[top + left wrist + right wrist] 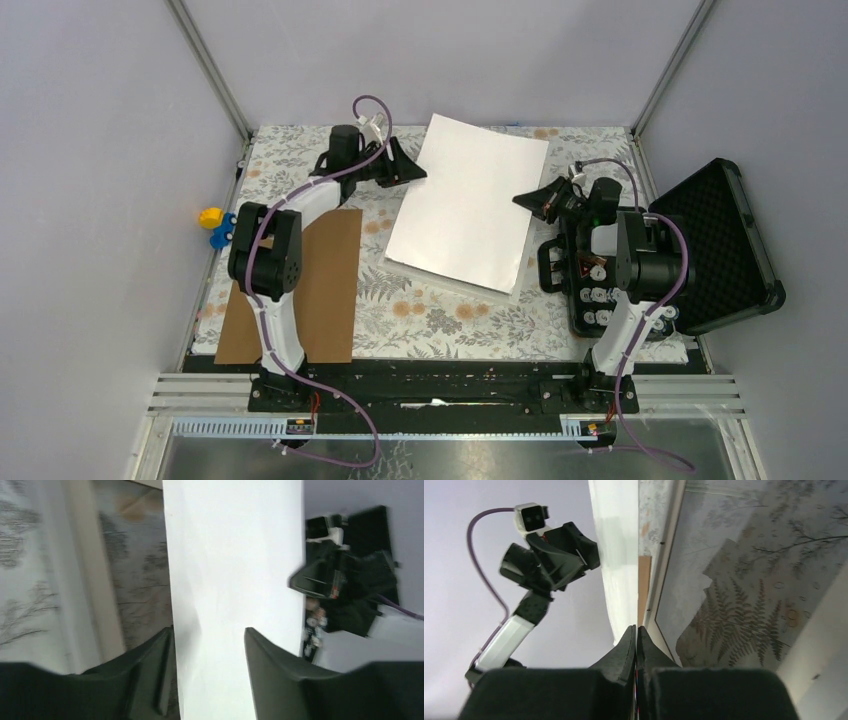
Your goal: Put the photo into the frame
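The photo (468,200) shows only its plain white back and is held tilted above the table; its printed face is hidden. My right gripper (535,200) is shut on its right edge; in the right wrist view the jaws (636,630) pinch the sheet (621,555) edge-on. My left gripper (405,165) is open at the sheet's left edge, and the white sheet (235,580) runs across the gap between its fingers (209,630). The frame (667,545) lies flat under the sheet, thin white edge, tablecloth showing through. In the top view only a strip of it (450,279) shows.
A brown backing board (300,290) lies at the left under the left arm. An open black case (715,245) with small parts stands at the right by the right arm. A yellow and blue toy (213,225) sits beyond the left table edge.
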{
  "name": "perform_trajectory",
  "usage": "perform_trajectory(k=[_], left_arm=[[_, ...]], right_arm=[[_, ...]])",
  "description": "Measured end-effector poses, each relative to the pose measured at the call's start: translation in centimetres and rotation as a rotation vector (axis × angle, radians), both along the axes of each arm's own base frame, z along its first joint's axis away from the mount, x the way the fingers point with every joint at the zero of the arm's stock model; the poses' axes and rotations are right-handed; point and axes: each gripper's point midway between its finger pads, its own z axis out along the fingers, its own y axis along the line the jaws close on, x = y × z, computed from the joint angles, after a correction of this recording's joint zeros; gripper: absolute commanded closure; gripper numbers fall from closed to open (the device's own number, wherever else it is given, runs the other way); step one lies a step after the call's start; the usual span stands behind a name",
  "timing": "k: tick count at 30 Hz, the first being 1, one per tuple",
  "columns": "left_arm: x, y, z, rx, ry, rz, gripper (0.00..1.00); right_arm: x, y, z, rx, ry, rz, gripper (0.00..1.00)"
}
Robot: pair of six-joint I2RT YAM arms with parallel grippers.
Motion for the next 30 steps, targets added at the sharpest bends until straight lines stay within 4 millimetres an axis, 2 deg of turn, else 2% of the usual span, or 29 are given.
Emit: perform_trajectory(k=[4, 7, 12, 19, 23, 27, 30], left_arm=[[2.6, 1.3, -0.4, 0.126, 0.076, 0.112, 0.28], [3.5, 3.0, -1.3, 0.222, 0.136, 0.184, 0.24], [1.5, 5.6, -4.8, 0.37, 0.278, 0.234, 0.21], [-1.3, 7.1, -8.3, 0.471, 0.372, 0.214, 0.22], [-1.9, 7.3, -10.0, 0.49, 0.408, 0.209, 0.23], [-2.1, 7.2, -11.5, 0.492, 0.441, 0.205, 0.23], [-2.6, 7.1, -12.3, 0.481, 0.467, 0.202, 0.23]], right_arm=[[0.9, -0.6, -1.4, -0.052, 0.06, -0.031, 1.0], [1.6, -1.0, -2.5, -0.11, 0.097, -0.043, 1.0], [2.9, -1.6, -3.3, -0.192, 0.127, -0.032, 1.0], [2.7, -1.3, -5.2, -0.218, 0.165, -0.011, 1.0], [2.7, -0.7, -5.0, -0.224, 0.111, 0.001, 1.0], [1.6, -0.4, -4.9, -0.217, 0.074, 0.0, 1.0], [1.2, 0.1, -3.0, -0.18, 0.004, 0.005, 1.0]])
